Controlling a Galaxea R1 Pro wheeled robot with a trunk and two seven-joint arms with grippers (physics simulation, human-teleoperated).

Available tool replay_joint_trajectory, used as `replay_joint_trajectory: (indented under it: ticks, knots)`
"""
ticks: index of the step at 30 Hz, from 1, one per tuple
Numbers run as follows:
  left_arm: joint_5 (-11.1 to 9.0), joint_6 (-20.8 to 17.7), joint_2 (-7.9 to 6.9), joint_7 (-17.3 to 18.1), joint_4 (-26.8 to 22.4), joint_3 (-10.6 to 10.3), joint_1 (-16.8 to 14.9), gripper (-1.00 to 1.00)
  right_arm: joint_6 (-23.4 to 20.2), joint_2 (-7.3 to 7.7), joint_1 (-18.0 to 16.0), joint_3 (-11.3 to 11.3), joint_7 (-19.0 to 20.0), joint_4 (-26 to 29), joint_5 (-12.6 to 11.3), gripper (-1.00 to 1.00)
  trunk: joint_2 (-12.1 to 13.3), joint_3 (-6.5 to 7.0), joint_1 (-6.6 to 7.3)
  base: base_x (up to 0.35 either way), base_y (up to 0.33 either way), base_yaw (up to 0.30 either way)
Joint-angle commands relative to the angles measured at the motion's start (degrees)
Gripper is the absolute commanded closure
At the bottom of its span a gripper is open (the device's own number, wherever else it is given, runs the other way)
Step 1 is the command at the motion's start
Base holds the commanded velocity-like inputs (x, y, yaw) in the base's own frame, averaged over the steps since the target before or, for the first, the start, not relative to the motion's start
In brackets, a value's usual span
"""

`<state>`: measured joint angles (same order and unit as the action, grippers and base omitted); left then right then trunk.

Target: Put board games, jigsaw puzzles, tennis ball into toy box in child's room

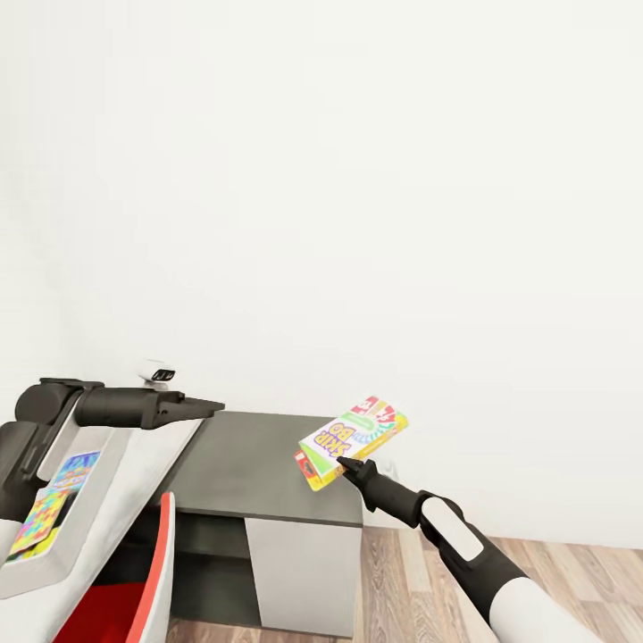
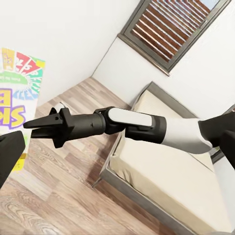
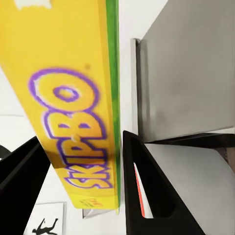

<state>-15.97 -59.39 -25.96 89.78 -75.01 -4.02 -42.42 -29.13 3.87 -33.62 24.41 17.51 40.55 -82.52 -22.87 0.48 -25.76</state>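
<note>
One SKIP-BO box point(image 1: 352, 441) sits pinched in the right gripper point(image 1: 343, 464), tilted, its long axis rising away toward the wall; left gripper point(image 1: 212, 407) wide open.

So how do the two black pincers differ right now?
The right pincer is clamped on the flat yellow, green and red SKIP-BO game box, held tilted in the air beside the dark-grey desk wing. The left pincer carries nothing; its fingers are spread wide apart, pointing out over that wing. The right arm reaches up from low down, while the left lies about level. Both are slim, black and pointed.
</note>
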Motion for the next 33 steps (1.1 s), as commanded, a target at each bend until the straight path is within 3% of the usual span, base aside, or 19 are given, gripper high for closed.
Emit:
replay_joint_trajectory:
  ticks: [1,8,12,33]
  knots:
    - [0.0,-0.6,-0.03,0.2,0.0,-0.1,0.0,-1.00,0.0,0.10,0.0,0.2,0.2,0.0,-0.3,1.00,0.0,-0.02,-0.02,-0.001,0.000,0.004]
    - [0.0,-0.6,-0.05,0.2,0.0,-0.1,0.0,-1.00,0.2,0.00,0.0,0.2,0.1,0.0,-0.3,1.00,0.0,-0.02,-0.02,0.000,0.000,0.000]
    - [0.0,-0.6,-0.06,0.2,0.0,-0.1,0.0,-1.00,2.5,-0.06,0.0,0.3,0.1,0.0,-0.3,1.00,0.0,-0.01,-0.02,0.000,0.000,0.067]
    - [-0.2,-0.6,-0.11,0.2,0.0,-0.1,0.0,-1.00,3.5,0.04,0.0,0.4,0.2,0.0,-0.3,1.00,0.0,0.00,-0.02,0.006,0.000,0.279]
